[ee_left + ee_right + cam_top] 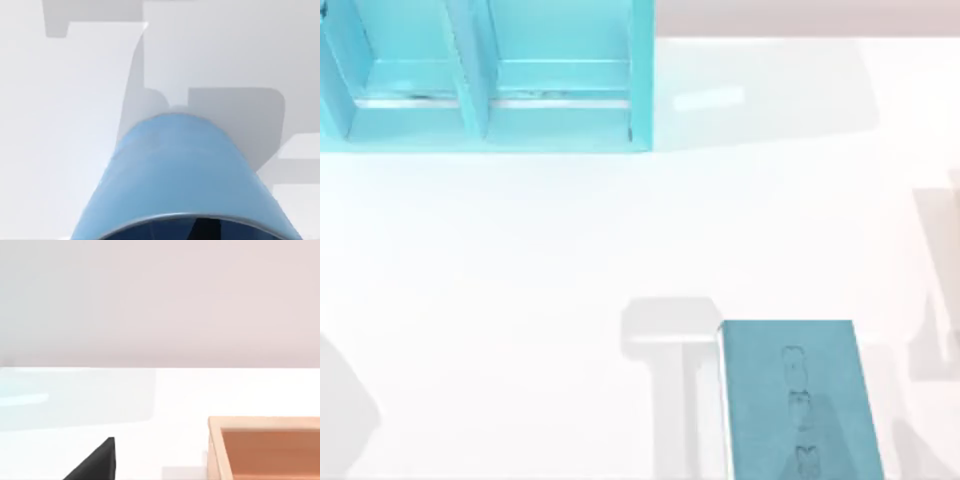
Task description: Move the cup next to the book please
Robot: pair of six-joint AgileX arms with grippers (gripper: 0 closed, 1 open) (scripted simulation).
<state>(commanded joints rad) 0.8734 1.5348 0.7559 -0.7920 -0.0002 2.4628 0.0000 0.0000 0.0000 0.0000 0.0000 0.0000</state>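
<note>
Top view: the book (798, 400) lies at lower right of the frame with no cup beside it, while the cup (185, 175) looms close under the left wrist camera, placement judged pending; tool states cannot be told.

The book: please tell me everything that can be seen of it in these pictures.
The book is flat and rectangular, with a matte teal-blue cover. A column of faint darker figures runs down the cover's middle, and a thin pale edge shows along its side toward the table's left. It lies closed, cover up, on the white table, at the near edge and right of centre, slightly slanted. Its near end is cut off by the top view's border. Nothing is seen touching it but the table; grey shadows fall beside it.
</note>
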